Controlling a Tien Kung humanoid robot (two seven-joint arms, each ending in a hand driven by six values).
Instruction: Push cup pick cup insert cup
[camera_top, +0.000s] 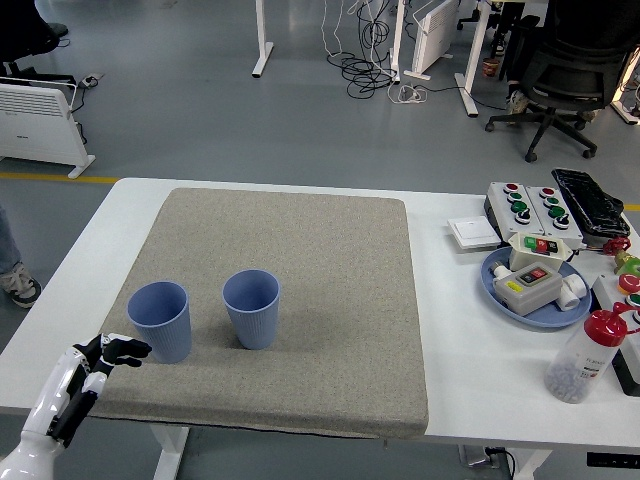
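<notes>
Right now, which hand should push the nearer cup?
Left. The left hand is at the mat's near-left corner, just beside the left cup; no right hand is in view.

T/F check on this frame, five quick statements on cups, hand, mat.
1. Both blue cups stand upright on the grey mat: true; left cup, right cup.
2. One cup is nested inside the other: false, they stand side by side with a gap between them.
3. The left hand grips the left cup: false, it is just left of it, holding nothing.
4. The right hand is out of view: true.
5. The red-capped bottle stands on the mat: false, it is on the bare table, right.
</notes>
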